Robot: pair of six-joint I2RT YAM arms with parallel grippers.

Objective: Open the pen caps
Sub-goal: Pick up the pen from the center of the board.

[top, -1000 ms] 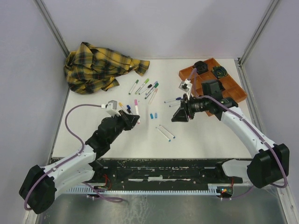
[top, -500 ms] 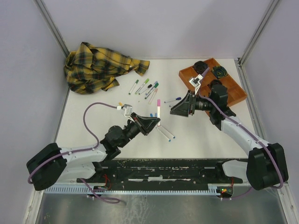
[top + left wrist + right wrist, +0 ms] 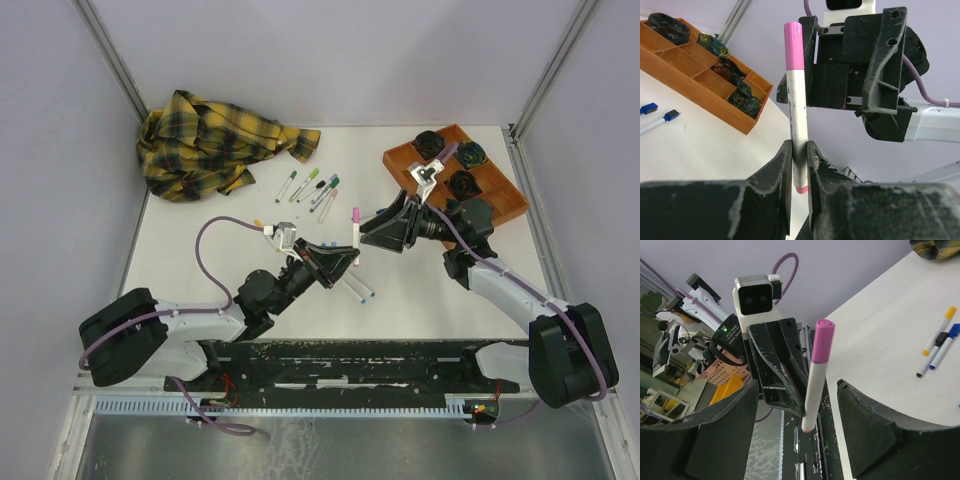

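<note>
My left gripper (image 3: 347, 258) is shut on the white barrel of a pen (image 3: 799, 120) and holds it upright above the table. Its pink cap (image 3: 793, 44) points up, also seen from above (image 3: 355, 214). My right gripper (image 3: 372, 232) is open and faces the pen from the right. In the right wrist view the pen (image 3: 812, 385) stands between my spread fingers (image 3: 866, 425), touching neither, with the pink cap (image 3: 822, 340) above them. Several capped pens (image 3: 316, 188) with green, black and blue caps lie on the table behind.
An orange tray (image 3: 497, 188) with dark round objects stands at the back right. A yellow plaid cloth (image 3: 214, 145) lies at the back left. Two uncapped pens (image 3: 358, 288) lie near the left gripper. Two blue-capped pens (image 3: 659, 116) lie near the tray.
My left arm has swung right and raised the pink-capped pen off the table. My right gripper has risen, and now its open fingers are around the pen.
</note>
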